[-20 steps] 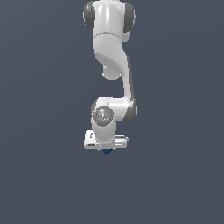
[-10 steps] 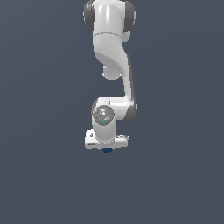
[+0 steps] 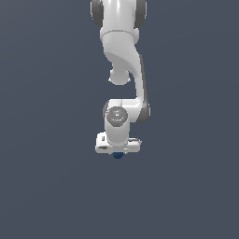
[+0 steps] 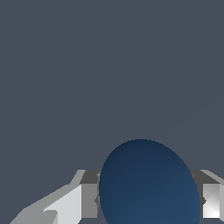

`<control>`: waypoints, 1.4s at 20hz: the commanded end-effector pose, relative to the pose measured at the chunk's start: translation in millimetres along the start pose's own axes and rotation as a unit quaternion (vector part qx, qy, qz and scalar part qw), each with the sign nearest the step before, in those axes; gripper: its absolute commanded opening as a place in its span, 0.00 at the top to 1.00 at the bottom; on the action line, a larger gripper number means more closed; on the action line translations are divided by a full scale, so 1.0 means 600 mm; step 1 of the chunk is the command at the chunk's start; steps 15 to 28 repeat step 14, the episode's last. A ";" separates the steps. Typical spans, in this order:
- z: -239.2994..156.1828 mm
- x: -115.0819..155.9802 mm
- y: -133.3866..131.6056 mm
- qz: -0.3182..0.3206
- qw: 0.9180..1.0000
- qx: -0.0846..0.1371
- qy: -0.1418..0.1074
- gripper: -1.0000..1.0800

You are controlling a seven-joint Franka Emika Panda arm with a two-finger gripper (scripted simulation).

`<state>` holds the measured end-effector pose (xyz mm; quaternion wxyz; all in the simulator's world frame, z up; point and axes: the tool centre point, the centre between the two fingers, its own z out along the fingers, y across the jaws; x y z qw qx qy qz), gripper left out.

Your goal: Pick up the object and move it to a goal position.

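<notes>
The object, a small dark blue ball (image 3: 118, 155), peeks out just below the white hand of the arm in the exterior view. My gripper (image 3: 118, 154) is shut on it. In the wrist view the ball (image 4: 148, 183) fills the space between the two grey fingers (image 4: 89, 199), one on each side, both pressed against it. The upper part of the ball is hidden by the hand in the exterior view.
The white arm (image 3: 122, 60) hangs from the top of the exterior view down to the hand. All around is a plain dark grey-blue surface (image 3: 46, 186) with no other objects showing.
The arm and ball have shifted only slightly; the hand sits a touch higher than a second ago. The grip on the ball is unchanged.
</notes>
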<state>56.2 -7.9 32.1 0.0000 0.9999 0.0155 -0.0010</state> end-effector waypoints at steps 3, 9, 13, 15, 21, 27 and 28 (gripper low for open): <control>-0.004 -0.026 -0.023 0.000 1.000 0.000 0.001 1.00; -0.006 -0.049 -0.044 0.000 1.000 0.000 0.001 1.00; -0.006 -0.055 -0.050 0.000 1.000 0.000 0.001 1.00; -0.006 -0.055 -0.050 0.000 1.000 0.000 0.001 1.00; -0.006 -0.055 -0.050 0.000 1.000 0.000 0.001 1.00; -0.006 -0.055 -0.050 0.000 1.000 0.000 0.001 1.00; -0.006 -0.055 -0.050 0.000 1.000 0.000 0.001 1.00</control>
